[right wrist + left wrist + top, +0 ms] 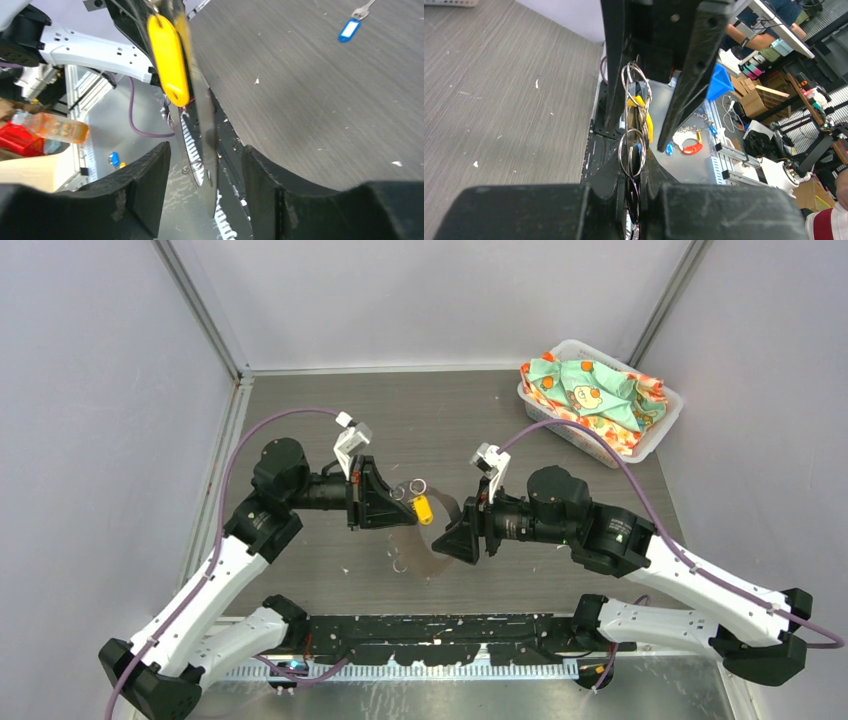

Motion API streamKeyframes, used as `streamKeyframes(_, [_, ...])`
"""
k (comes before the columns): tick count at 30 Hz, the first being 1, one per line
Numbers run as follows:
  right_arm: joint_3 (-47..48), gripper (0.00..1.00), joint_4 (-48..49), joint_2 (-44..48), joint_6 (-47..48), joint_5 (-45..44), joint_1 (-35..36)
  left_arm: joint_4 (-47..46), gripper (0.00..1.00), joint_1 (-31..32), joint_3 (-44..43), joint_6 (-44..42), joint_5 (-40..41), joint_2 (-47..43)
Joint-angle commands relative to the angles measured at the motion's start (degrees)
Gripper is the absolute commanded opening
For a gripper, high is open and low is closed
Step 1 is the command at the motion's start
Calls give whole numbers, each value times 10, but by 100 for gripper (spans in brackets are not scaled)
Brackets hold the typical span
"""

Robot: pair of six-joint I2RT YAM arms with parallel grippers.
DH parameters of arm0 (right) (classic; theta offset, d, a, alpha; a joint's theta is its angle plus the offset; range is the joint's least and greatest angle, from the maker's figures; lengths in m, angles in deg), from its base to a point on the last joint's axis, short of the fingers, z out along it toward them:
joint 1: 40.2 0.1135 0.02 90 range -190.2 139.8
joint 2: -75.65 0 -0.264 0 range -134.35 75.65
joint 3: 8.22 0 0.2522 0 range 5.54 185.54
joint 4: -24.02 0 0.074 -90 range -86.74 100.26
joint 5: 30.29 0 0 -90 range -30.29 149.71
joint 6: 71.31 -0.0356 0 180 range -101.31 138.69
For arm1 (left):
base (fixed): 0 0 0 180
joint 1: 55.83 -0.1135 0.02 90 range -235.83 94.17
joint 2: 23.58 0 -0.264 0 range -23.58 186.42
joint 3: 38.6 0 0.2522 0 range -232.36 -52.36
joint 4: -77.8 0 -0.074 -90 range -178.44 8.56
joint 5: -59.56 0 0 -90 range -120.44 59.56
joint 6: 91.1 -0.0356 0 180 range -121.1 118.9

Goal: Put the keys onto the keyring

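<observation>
While the left gripper (633,187) hangs above the desk (310,100), its jaws are pinched almost closed on the keyring (200,115). Its grey band dangles with small wire rings (631,150) and the yellow key (169,60), apparently attached, though the close view is blurred. The right gripper (205,155) has its jaws spread, and the band hangs between them unclamped. The blue key (348,29) lies apart on the desk.

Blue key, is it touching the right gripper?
Apart. The right wrist view shows the blue key lying on the table, with bare tabletop between it and the open right gripper.
</observation>
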Motion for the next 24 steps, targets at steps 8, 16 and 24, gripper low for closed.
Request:
streamKeyframes(8, [-20, 1, 168, 6, -136, 9, -7, 55, 58, -3, -52, -98, -5, -4])
streamKeyframes(16, [101, 1, 20, -54, -207, -38, -15, 262, 100, -3, -78, -467, 224, -83])
streamKeyframes(24, [163, 1, 5, -114, -245, -11, -30, 223, 100, -3, 18, -784, 110, -225])
